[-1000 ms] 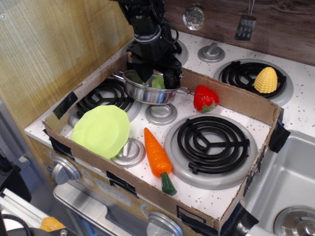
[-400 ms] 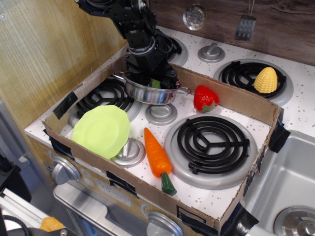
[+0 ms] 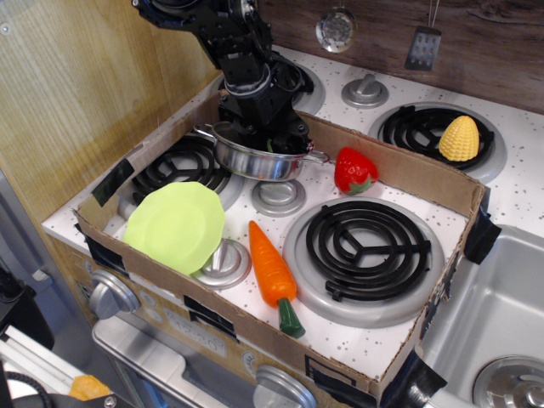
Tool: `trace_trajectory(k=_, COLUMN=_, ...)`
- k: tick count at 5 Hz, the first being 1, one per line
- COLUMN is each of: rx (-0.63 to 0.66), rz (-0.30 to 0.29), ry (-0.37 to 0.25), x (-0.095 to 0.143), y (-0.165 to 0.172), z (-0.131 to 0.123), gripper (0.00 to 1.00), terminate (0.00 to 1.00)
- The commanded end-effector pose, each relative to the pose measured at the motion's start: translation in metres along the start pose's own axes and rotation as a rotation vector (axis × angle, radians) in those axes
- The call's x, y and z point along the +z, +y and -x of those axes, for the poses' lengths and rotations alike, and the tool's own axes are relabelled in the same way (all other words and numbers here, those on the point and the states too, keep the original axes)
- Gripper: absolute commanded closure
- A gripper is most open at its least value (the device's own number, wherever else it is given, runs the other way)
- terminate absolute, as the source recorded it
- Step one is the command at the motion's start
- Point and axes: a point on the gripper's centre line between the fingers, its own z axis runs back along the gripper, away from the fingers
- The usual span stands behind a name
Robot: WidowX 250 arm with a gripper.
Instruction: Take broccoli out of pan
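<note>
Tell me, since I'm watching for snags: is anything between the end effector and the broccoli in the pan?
Nothing visible. The end effector is lowered into the pan, right at the broccoli, of which only a green sliver shows. Whether it is gripped cannot be told. The strawberry lies beside the pan, outside it.

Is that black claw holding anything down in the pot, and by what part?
It cannot be told. The gripper is down inside the pan, hiding its fingertips. Only a sliver of the green broccoli shows between them.
</note>
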Motion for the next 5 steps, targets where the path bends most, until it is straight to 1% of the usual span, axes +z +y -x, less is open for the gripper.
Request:
trace_trajectory(k=1, rx=-0.055, rz=-0.11, ry=0.005, x=0.055, y=-0.002, z=-0.027, gripper=1.0, terminate=0.0)
trace_trajectory(k=2, rx=-0.051, rz=-0.191, ry=0.028, x=0.09, y=-0.006, z=-0.031, gripper=1.0, terminate=0.0)
trace_trajectory(k=3, rx=-0.007, rz=-0.231, ry=0.057, x=0.118, y=-0.023, z=-0.028, gripper=1.0, terminate=0.0)
trace_trajectory(k=4, rx=0.094, rz=-0.211, ry=0.085, x=0.132, y=-0.058, z=-0.015, gripper=1.0, terminate=0.0)
trace_trajectory(k=5, rx=0.166, rz=-0.16, ry=0.087, x=0.122, y=-0.098, z=-0.001, gripper=1.0, terminate=0.0)
